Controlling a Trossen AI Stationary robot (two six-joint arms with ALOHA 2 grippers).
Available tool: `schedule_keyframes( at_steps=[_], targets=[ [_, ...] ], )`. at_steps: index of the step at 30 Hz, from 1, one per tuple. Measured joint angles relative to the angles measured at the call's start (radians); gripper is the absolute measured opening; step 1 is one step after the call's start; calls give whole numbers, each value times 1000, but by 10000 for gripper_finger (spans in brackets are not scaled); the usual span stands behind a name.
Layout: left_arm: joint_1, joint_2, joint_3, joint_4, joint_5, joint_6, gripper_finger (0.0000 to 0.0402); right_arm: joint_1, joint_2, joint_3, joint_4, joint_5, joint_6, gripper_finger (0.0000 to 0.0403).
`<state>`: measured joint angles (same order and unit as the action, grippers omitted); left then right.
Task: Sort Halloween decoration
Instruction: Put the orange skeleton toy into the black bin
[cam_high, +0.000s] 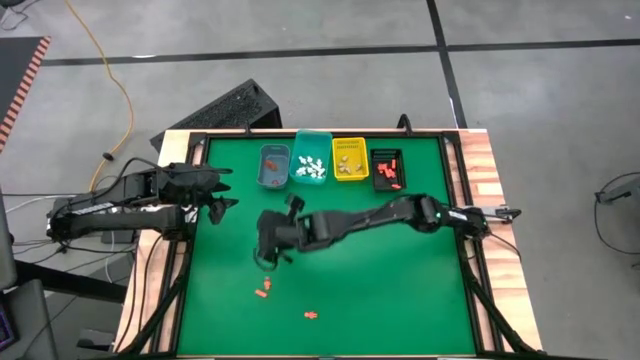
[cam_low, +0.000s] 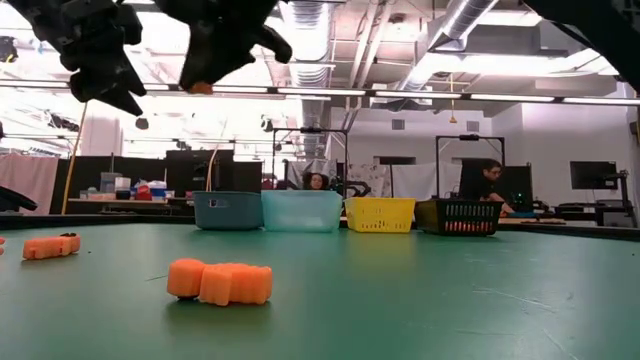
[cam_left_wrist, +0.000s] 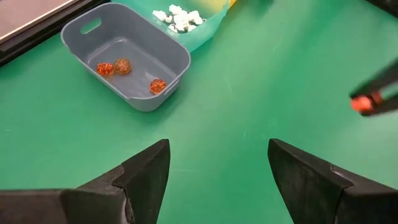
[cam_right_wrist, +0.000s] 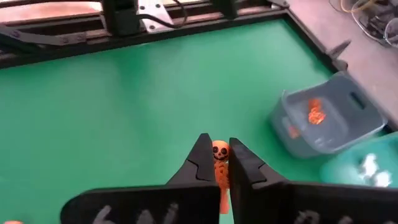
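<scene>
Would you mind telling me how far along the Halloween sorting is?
Mostly done: the blue bin, teal bin, yellow bin and black bin all hold pieces. In hand: the right pincer grips an orange skull figure. Left: three orange pieces on the mat.

Both arms are matte black, built of jointed tubular segments. The left gripper (cam_left_wrist: 217, 180) has two broad, wedge-shaped black fingers (cam_left_wrist: 146, 171) with angular bevelled faces. The right gripper (cam_right_wrist: 216, 163) has two narrow black fingers tapering to pointed tips, mounted on a flat black carriage.
</scene>
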<state>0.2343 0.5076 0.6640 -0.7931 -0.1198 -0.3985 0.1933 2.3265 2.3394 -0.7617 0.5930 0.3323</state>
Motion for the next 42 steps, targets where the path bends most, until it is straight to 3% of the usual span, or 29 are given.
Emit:
schedule_keyframes(
  at_steps=[11,22,42],
  targets=[
    [0,0,0,63,-51,-57,261,-243,-135,0,-200,-330,-355,9],
    [0,0,0,106,-107,-107,261,-547,-261,-9,-386,-621,-588,8],
    [0,0,0,139,-131,-149,261,-972,-458,-13,-810,-895,-798,1]
  ],
)
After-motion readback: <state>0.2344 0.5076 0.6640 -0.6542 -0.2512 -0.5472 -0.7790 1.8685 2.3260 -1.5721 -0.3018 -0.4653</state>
